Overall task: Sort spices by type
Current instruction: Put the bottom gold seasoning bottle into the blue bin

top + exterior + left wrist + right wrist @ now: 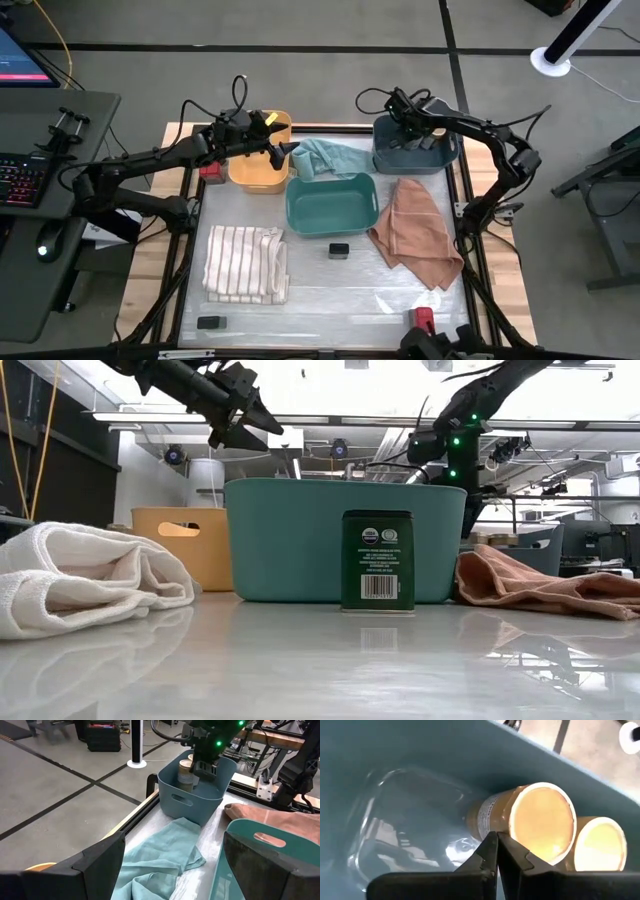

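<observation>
Currently right gripper (496,851) sits clenched, empty, inside grey-blue plastic bin (385,158) beside two tan-lidded round jars (538,822); left gripper (283,150), released, hovers over the yellow bin; risk: lifting could topple jars.

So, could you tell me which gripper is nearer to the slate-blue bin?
The right. The right gripper, shut, is down inside the slate-blue bin beside the tan-lidded jars. The left gripper, open, hovers over the yellow bin, a bin's width away.
</observation>
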You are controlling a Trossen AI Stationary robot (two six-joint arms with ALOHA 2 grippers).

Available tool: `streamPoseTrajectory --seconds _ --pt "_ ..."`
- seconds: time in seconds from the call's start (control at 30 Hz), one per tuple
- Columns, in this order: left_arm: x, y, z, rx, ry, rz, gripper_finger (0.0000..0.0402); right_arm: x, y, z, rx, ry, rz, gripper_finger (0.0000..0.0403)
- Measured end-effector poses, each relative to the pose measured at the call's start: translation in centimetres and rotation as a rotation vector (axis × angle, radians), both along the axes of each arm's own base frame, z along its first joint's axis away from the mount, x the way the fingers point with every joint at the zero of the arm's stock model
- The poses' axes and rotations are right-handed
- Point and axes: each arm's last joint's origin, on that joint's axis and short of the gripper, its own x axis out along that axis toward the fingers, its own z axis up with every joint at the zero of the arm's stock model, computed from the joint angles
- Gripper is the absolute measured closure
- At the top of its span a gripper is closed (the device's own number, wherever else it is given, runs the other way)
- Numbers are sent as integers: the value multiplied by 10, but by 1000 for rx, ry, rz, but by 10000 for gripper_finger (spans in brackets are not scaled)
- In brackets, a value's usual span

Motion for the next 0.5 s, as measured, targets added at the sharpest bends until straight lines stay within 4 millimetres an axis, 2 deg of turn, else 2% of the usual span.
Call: streamPoseTrajectory --seconds 0.3,0.5 --pt "0 0 0 0 0 0 78 0 0 0 0 5 16 403" --pt "0 0 0 1 1 3 78 0 3 12 -39 -60 27 403"
